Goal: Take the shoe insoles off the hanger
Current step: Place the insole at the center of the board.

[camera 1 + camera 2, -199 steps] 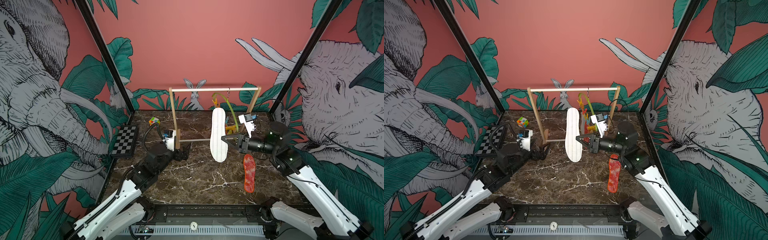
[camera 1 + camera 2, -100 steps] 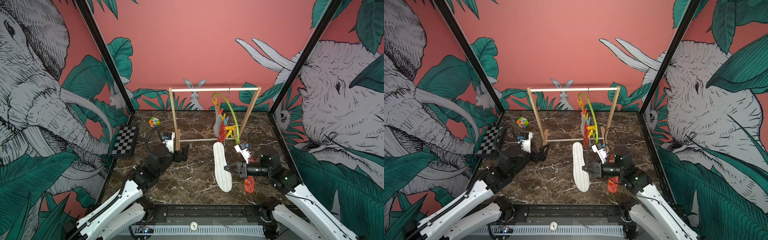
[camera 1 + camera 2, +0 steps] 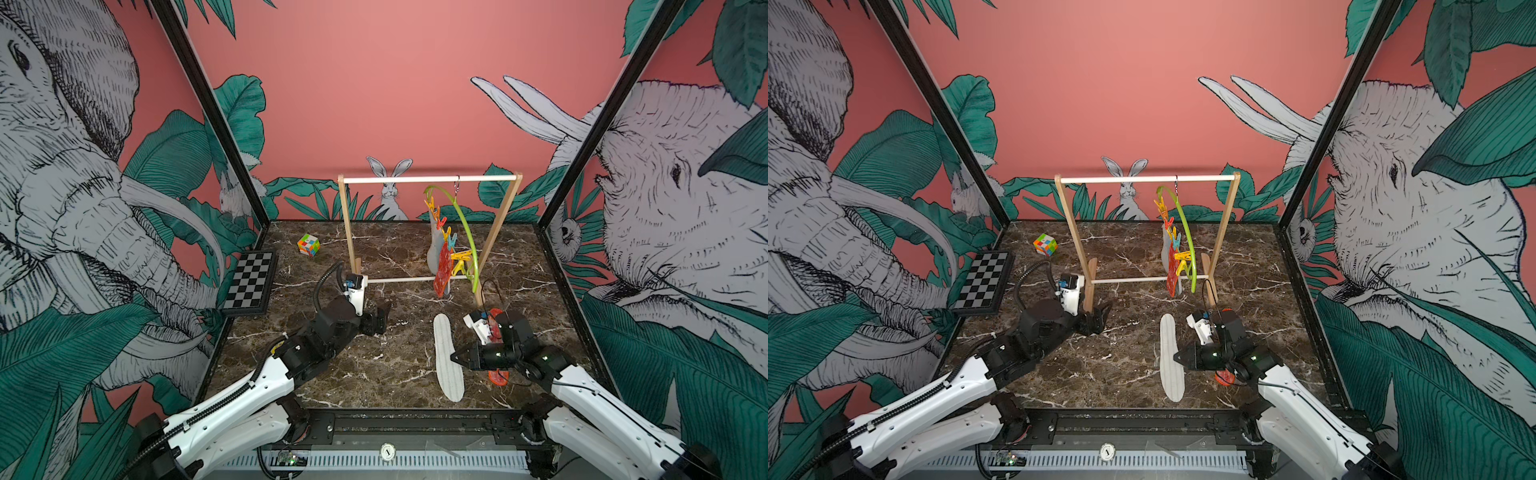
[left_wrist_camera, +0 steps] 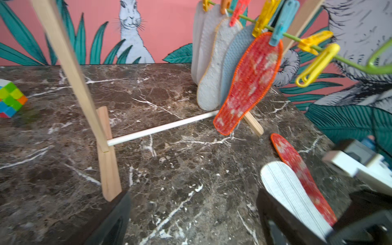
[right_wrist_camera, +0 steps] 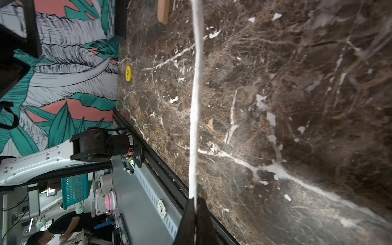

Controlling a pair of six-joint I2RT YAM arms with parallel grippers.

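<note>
My right gripper (image 3: 455, 358) (image 5: 195, 199) is shut on the edge of a white insole (image 3: 446, 365) (image 5: 196, 101), held low over the front right of the marble table. A red insole (image 3: 497, 376) (image 4: 297, 161) lies on the table under my right wrist, partly hidden. The lime-green hanger (image 3: 463, 224) (image 4: 360, 65) hangs on the rack with a red insole (image 4: 252, 84), a blue-grey one (image 4: 233, 63), a light grey one (image 4: 216, 70) and a white one (image 4: 198, 42) clipped on. My left gripper (image 3: 380, 318) (image 4: 193, 201) stands open, empty, near the rack's left foot.
The wooden rack with its white rod (image 3: 428, 179) stands across the back middle, its feet on the table. A colour cube (image 3: 308, 244) and a chequered board (image 3: 251, 286) sit at the back left. A small yellow disc (image 5: 128, 73) lies by the left wall.
My right gripper has carried the white insole away from the hanger, down and toward the table's front. The hanger hangs about where it did before. The left arm has barely moved.
</note>
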